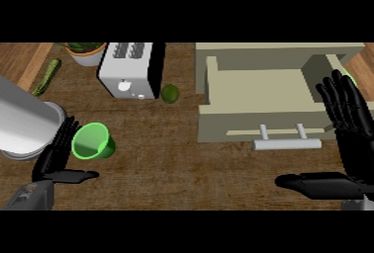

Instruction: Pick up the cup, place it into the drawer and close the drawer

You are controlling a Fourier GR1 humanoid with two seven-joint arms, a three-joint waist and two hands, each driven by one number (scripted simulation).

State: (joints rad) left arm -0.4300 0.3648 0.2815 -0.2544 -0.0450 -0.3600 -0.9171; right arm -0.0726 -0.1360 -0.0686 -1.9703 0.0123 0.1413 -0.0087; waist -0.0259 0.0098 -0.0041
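A bright green cup (93,141) stands upright on the wooden counter at the left, its mouth facing up. My left hand (54,159) sits right beside it on its left, fingers straight and thumb out below the cup, not curled round it. The beige drawer (256,89) stands pulled open at the upper right, its inside bare, with a pale bar handle (286,143) at its front. My right hand (349,123) is open at the right edge, fingers up over the drawer's right side, thumb pointing left.
A silver toaster (131,69) stands at the back, a green lime (169,93) beside it. A potted plant (85,52) and a cucumber (47,76) lie at the far left. A small green thing (350,79) peeks out behind my right fingers.
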